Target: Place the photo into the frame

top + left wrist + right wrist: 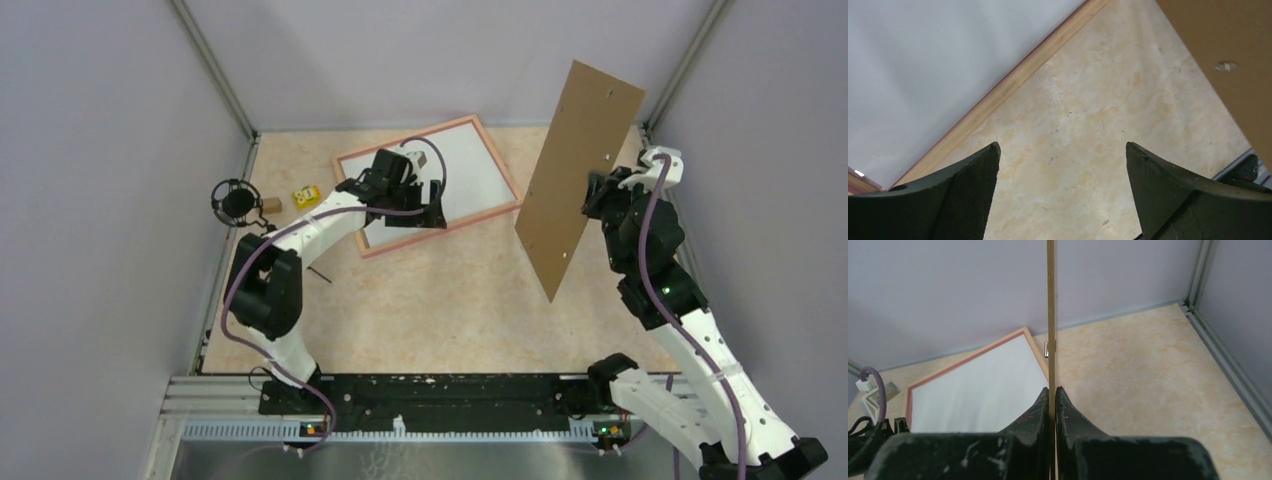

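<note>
The salmon-pink frame [480,216] lies flat at the back middle of the table. Inside its rails lies the photo [470,175], showing only a plain white side. My left gripper [418,218] hovers over the frame's near rail, open and holding nothing. In the left wrist view the fingers of that gripper [1062,145] stand wide over bare table, with the rail [1013,87] and the white photo [923,65] to their left. My right gripper [598,195] is shut on the brown backing board [580,170], held upright to the right of the frame. The right wrist view shows the board's thin edge [1050,300] pinched by the gripper [1052,389].
A black round object [236,202], a small brown cube [271,205] and a yellow item [306,196] sit at the left wall. Grey walls close the table in on three sides. A metal rail [400,425] runs along the near edge.
</note>
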Tool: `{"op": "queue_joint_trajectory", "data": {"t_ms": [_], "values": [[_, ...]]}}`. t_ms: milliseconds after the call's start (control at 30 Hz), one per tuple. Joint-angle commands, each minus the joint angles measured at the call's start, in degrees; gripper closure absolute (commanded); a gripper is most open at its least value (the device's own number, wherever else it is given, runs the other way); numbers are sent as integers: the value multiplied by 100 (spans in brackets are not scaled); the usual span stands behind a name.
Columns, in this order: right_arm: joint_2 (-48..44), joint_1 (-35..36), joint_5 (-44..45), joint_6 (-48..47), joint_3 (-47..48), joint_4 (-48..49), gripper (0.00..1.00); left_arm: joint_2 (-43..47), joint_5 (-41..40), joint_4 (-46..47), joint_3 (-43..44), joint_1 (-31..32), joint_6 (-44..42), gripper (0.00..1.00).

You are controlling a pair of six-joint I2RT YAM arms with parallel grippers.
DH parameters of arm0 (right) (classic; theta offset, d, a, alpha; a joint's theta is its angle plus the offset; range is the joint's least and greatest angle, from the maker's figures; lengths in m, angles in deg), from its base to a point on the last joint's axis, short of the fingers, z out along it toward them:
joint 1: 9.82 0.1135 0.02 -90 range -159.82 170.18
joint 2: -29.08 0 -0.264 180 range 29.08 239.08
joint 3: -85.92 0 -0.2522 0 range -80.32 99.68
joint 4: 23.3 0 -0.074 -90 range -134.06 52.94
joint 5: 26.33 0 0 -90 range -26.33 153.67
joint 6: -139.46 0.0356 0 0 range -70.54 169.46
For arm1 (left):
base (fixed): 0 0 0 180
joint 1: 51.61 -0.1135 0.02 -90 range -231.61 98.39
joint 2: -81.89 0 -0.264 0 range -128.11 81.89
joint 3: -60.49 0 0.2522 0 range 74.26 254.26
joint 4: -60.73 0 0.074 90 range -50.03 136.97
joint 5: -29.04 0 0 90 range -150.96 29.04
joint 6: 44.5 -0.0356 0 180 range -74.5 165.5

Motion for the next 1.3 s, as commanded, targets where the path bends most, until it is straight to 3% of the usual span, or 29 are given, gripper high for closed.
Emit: {"op": "queue_joint_trajectory", "data": {"t_ms": [0,267,967,1267], "values": [[-195,-15,414,-177,277,122,100,-471,-139,266,492,13,-266,3],[-160,-61,329,-240,360,13,100,-1424,-285,-370,1306,10,-477,3],[330,-785,-644,33,447,-186,100,-1691,-61,27,609,13,-575,2],[407,-1266,-955,383,961,-627,100,-1035,706,735,-428,110,128,4]]}}
